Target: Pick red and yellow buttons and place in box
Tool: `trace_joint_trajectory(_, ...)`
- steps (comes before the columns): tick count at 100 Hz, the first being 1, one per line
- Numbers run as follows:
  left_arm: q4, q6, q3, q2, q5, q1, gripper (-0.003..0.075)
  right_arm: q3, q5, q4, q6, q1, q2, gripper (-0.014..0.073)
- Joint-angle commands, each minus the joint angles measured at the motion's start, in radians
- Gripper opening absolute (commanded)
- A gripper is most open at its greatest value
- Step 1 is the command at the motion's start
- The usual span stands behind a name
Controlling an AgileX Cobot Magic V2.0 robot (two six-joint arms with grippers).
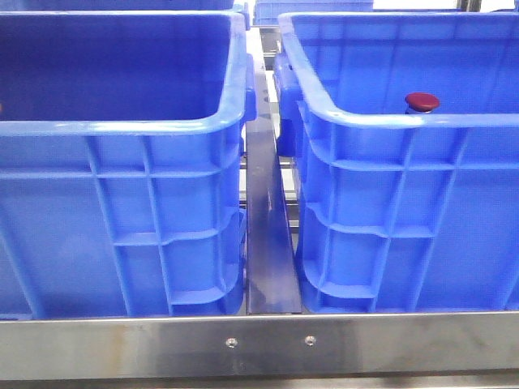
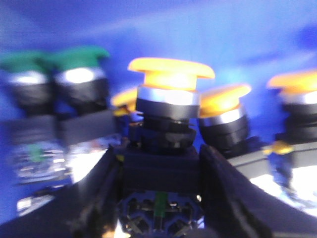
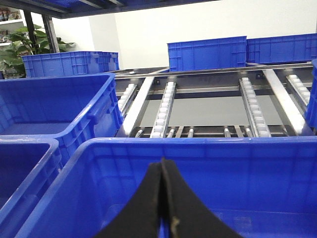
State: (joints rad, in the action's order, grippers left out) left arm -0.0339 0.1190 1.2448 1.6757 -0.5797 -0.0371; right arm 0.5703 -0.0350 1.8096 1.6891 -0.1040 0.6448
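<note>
Standing in front of the rig, I see two big blue crates side by side on a steel-framed roller bench [image 1: 268,344], with a metal rail running between them. Neither arm shows from here. Just above the near rim of the right crate [image 1: 405,203] a dark red button cap [image 1: 422,101] pokes into sight; whether it sits on something inside or is held up there, I cannot tell.

The left wrist camera is deep among a crowd of push-buttons against a blue crate wall, and the picture is blurred. The left hand [image 2: 159,168] has its two black fingers either side of the dark base of a yellow button [image 2: 171,74], snug against it, so I judge it is pinching that button low on the body, leaving the wide cap free. Green-capped buttons [image 2: 79,57] stand off to one side and more yellow ones [image 2: 225,96] crowd close on the other, which is probably why the grip is taken so narrowly on the base.

The right hand [image 3: 162,198] has its fingers pressed together with nothing between them, poised over the rim of a blue crate [image 3: 198,146] with rollers and more crates beyond.

The yellow pick seems to be in hand; carrying it to the box remains.
</note>
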Motion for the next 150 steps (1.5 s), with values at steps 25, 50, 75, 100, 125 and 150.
trace_joint_trajectory(25, 0.088, -0.002, 0.001, -0.267, -0.044, 0.026, -0.0019, 0.03, -0.032, 0.004, 0.007, 0.005, -0.005, -0.0067)
trace_joint_trajectory(50, 0.094, -0.002, -0.086, -0.462, -0.046, 0.165, -0.0019, 0.03, -0.032, 0.004, 0.007, 0.005, -0.005, -0.0067)
trace_joint_trajectory(75, 0.135, -0.002, -0.095, -0.568, -0.075, 0.418, -0.0019, 0.03, -0.032, 0.004, 0.007, 0.005, -0.005, -0.0067)
trace_joint_trajectory(100, 0.139, -0.002, -0.095, -0.574, -0.073, 0.687, -0.0019, 0.03, -0.032, 0.004, 0.007, 0.005, -0.005, -0.0067)
trace_joint_trajectory(125, 0.139, -0.002, -0.093, -0.574, -0.051, 0.849, -0.0019, 0.03, -0.032, 0.004, 0.007, 0.005, -0.005, -0.0067)
trace_joint_trajectory(150, 0.139, -0.002, -0.093, -0.574, -0.045, 0.884, -0.0019, 0.03, -0.032, 0.004, 0.007, 0.005, -0.005, -0.0067)
